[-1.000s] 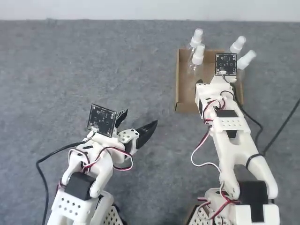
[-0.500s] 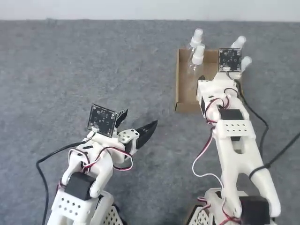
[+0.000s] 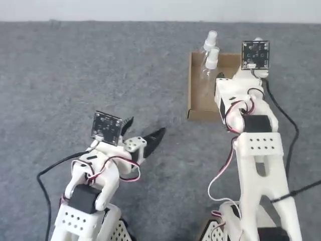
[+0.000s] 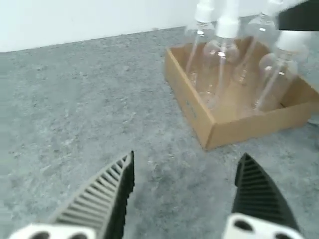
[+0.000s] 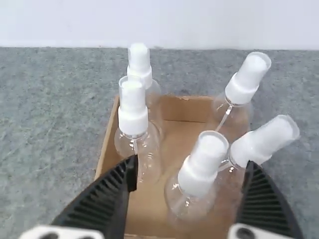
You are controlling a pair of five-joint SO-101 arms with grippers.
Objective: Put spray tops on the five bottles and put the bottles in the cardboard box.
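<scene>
High view: The worktop (image 3: 75, 65) is grey with a nubbly, carpet-like weave. At its far right side sits the box (image 3: 190, 90), a shallow rectangular tray of brown cardboard. Two clear bottles (image 3: 205, 73) stand in its left half, their white tops (image 3: 211, 56) pointing up. The white plastic right arm (image 3: 256, 150) stretches over the right half of the box. The left gripper (image 3: 144, 128) hangs over bare worktop, well apart from the box, its black pointed fingers spread and holding nothing.

Left wrist view: The left gripper (image 4: 187, 167) shows two black ridged fingers wide apart, with grey worktop between them. Beyond them is the box (image 4: 212, 130), one corner nearest. Four bottles (image 4: 219, 52) of clear, rounded plastic show inside it, long axes near vertical, each with a thin dip tube and a white top (image 4: 228, 24).

Right wrist view: The right gripper (image 5: 188, 174) is released, its ridged black fingers parted above the near part of the box (image 5: 107, 142). Five bottles (image 5: 135, 142) stand inside. Four are upright or nearly so, with their cylindrical white tops (image 5: 133, 107) up. The fifth (image 5: 264, 142) tilts, its top leaning away from the others. One bottle (image 5: 199, 167) shows between the fingers, lower down and not gripped.
</scene>
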